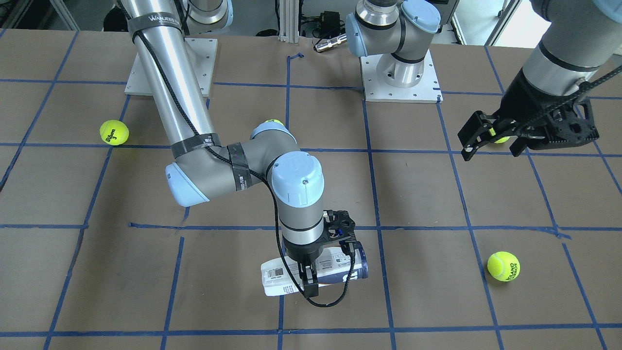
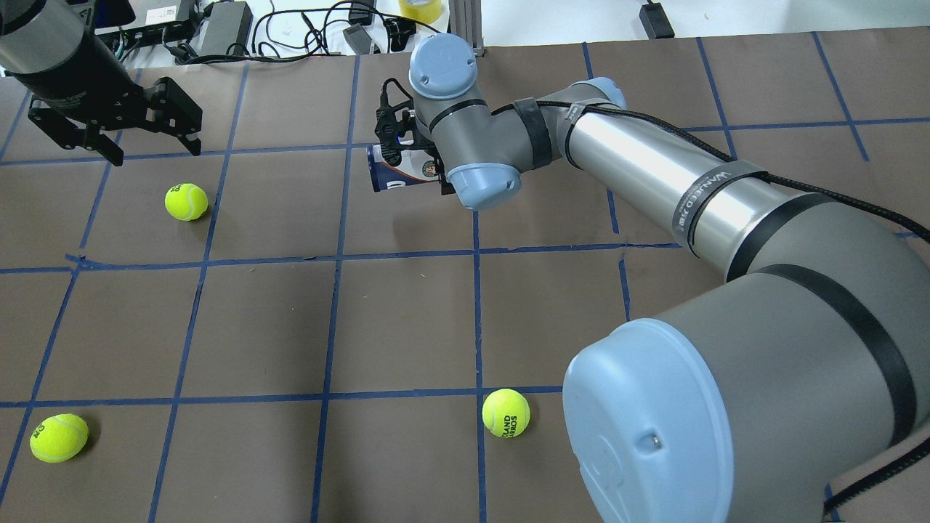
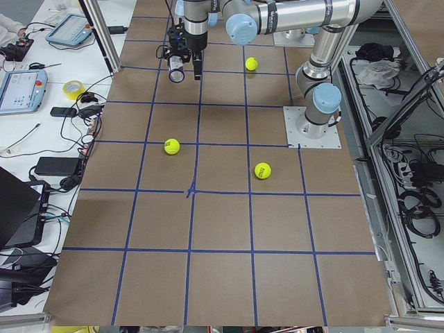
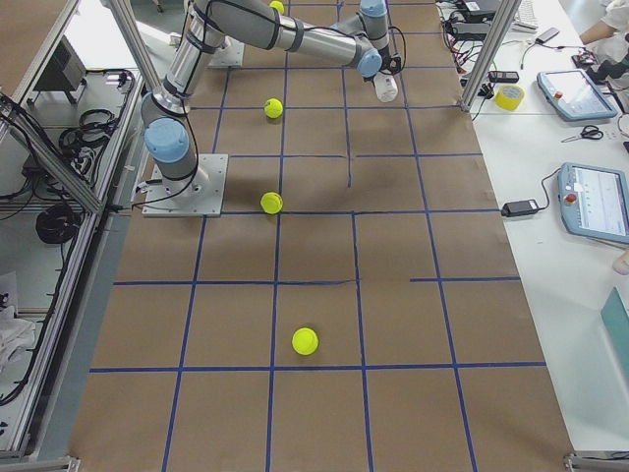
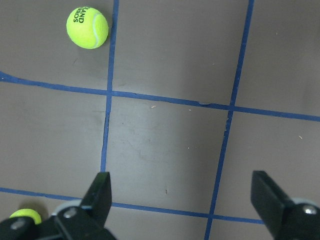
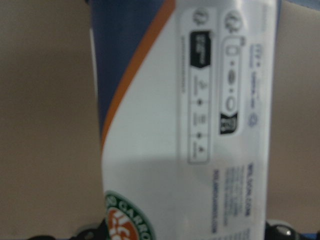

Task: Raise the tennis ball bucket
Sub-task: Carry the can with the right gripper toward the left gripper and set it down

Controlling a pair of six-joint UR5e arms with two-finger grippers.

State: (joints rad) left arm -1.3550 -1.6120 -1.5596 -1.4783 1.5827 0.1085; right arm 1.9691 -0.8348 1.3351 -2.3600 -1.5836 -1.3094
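Observation:
The tennis ball bucket (image 1: 279,279) is a slim clear tube with a white and navy label and a barcode. It lies horizontal and slightly tilted near the table's far edge. My right gripper (image 1: 310,274) is gripping it across its middle. I cannot tell how high it is off the table. It also shows in the overhead view (image 2: 389,174), and its label fills the right wrist view (image 6: 200,125). My left gripper (image 1: 494,146) is open and empty, hanging above the table far to the side, also seen in the overhead view (image 2: 149,145) and the left wrist view (image 5: 185,200).
Loose tennis balls lie on the brown taped table: one (image 2: 186,201) near my left gripper, one (image 2: 59,437) at the near left, one (image 2: 506,412) near the middle, one (image 1: 114,132) on my right side. Cables and boxes (image 2: 218,29) lie beyond the far edge.

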